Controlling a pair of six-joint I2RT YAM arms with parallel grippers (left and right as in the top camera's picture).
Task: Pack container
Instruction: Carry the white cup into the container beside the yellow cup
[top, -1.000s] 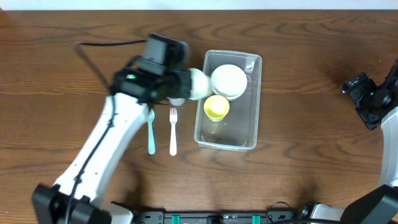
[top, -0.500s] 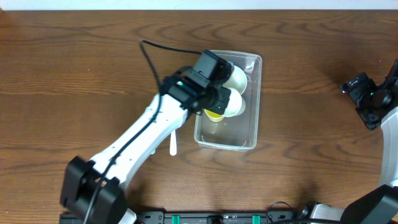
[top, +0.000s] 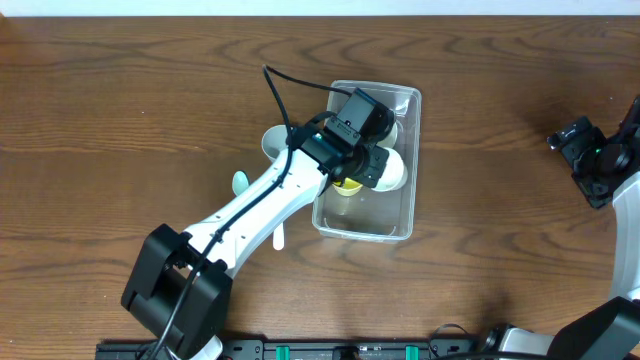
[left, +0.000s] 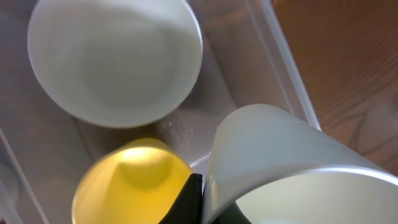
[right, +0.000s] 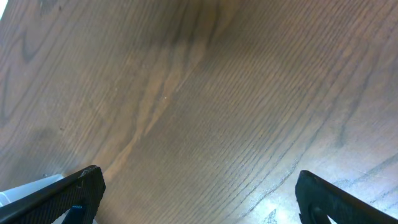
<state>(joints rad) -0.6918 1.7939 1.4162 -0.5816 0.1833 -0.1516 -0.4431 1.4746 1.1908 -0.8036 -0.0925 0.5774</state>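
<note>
Overhead view: a clear, see-through plastic rectangular container (top: 408, 190) with rounded corners and a rim sits near the middle of a dark brown wooden table (top: 500, 80), its long sides running away from the robot. Inside it, at the far end, lies a white round plastic bowl (top: 393, 128), mostly hidden beneath the left arm; the left wrist view shows it upright, open side up. Just beside the bowl, toward the container's left wall, stands a small yellow plastic cup (top: 346, 186), also open side up. The left gripper (top: 370, 162) hangs over the container's middle, clenched on the rim of a white plastic cup (top: 393, 172), which is tilted, open end up, close to the right wall. In the left wrist view one black finger (left: 189, 202) presses at that cup's rim. Whether the held cup touches the container's floor cannot be told. Outside, just left of the container, a white round vessel (top: 274, 143) shows partly from under the arm. Further left lies the end of a teal plastic spoon (top: 240, 182). The handle of a white plastic utensil (top: 279, 238) peeks out near the container's near left corner. At the table's far right edge, well apart, sits the right gripper (top: 585, 158), its black fingers (right: 81, 190) spread wide over the wood.
</note>
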